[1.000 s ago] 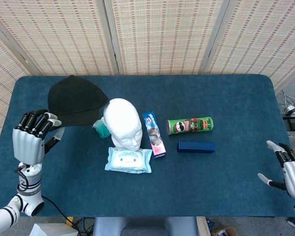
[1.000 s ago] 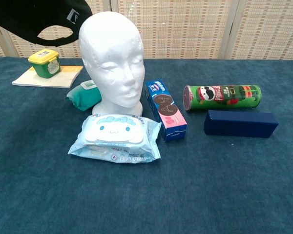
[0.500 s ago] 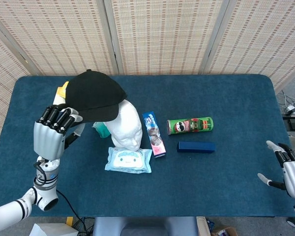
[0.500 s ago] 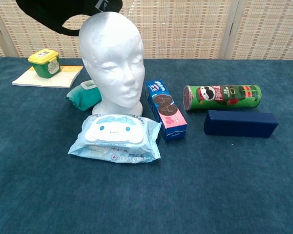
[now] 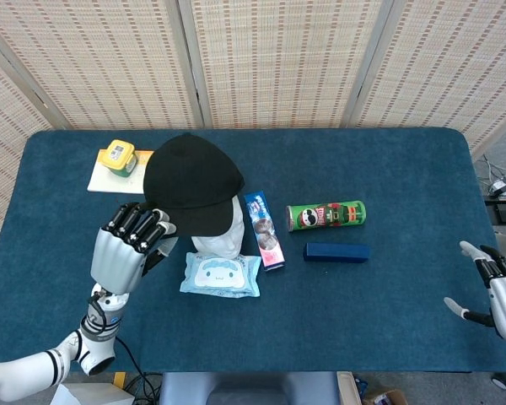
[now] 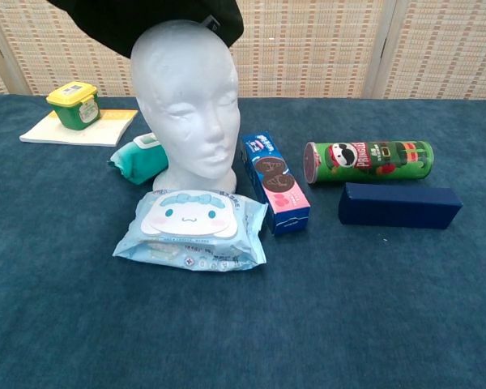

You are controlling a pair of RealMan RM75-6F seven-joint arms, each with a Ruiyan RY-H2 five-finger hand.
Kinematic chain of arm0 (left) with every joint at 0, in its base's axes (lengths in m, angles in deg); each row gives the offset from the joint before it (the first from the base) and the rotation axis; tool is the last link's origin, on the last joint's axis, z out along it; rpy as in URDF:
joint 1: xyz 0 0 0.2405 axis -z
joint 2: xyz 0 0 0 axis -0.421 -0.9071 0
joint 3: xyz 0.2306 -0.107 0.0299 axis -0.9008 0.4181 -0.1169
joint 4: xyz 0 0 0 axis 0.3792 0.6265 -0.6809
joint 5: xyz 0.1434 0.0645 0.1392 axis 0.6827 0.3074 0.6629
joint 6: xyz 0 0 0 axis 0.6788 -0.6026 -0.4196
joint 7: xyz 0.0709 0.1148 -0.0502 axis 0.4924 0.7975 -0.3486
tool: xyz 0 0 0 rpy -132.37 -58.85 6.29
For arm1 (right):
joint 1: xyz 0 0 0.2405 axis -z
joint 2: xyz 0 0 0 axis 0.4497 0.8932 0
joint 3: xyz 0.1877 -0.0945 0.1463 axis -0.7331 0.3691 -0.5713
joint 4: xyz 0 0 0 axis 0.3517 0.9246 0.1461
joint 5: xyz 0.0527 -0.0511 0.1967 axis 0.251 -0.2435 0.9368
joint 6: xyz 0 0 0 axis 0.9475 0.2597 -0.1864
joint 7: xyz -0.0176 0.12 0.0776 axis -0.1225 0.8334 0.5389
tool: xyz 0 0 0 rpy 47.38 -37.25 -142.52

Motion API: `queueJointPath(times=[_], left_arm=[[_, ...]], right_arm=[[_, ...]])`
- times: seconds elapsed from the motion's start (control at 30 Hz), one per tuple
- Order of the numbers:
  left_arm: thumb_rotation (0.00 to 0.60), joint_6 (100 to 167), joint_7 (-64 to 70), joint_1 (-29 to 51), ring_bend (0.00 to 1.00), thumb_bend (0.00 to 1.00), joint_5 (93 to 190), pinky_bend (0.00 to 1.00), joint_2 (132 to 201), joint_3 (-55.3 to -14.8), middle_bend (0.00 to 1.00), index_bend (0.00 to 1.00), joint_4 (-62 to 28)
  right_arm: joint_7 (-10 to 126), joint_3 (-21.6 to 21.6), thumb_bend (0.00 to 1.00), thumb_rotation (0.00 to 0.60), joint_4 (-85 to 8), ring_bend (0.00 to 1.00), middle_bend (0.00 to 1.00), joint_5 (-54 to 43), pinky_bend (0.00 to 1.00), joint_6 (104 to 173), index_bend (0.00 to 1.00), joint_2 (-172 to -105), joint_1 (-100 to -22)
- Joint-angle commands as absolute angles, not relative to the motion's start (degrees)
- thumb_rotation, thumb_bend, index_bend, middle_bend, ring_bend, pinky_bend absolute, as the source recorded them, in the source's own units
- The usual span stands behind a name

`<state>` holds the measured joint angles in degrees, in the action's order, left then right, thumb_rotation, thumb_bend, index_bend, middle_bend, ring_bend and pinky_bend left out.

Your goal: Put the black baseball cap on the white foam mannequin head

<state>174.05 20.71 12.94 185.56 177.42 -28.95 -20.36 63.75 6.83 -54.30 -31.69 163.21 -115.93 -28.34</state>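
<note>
- One black baseball cap (image 5: 191, 184) pinched at its brim by left hand (image 5: 125, 253) fingers, covering one white foam mannequin head (image 6: 186, 105).
- Right hand (image 5: 499, 291) spread, empty.

I see both views bright w/ even, soft light, only faint shadows on the tabletop (image 5: 388, 295). Focus is sharp, no blur. Small glare on the white foam head (image 6: 186, 89).

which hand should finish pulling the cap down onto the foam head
Left. The left hand already holds the black cap by its edge, right over the white foam head. The right hand is open at the right table edge, to the right of the Pringles can.
</note>
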Motion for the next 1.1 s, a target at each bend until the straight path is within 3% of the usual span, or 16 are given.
queueJointPath(times=[0.03, 0.93, 1.1], left_arm=[[0.600, 174.4, 20.7, 12.2, 0.40, 0.36, 186.4, 0.44, 178.5, -30.2, 0.57, 0.90, -19.8], [0.600, 169.6, 24.4, 11.7, 0.40, 0.36, 187.4, 0.44, 188.3, -34.1, 0.57, 0.89, -12.0], [0.600, 168.9, 25.0, 10.7, 0.40, 0.36, 187.1, 0.44, 188.8, -35.3, 0.56, 0.81, -12.1]], right_arm=[[63.6, 6.8, 0.00, 0.600, -54.3, 0.16, 0.27, -31.7, 0.45, 163.2, 0.15, -116.0, -28.4], [64.8, 6.8, 0.00, 0.600, -54.1, 0.16, 0.27, -31.8, 0.45, 163.5, 0.15, -115.7, -28.2], [64.5, 6.9, 0.00, 0.600, -54.1, 0.16, 0.27, -31.9, 0.45, 163.4, 0.15, -115.7, -28.3]])
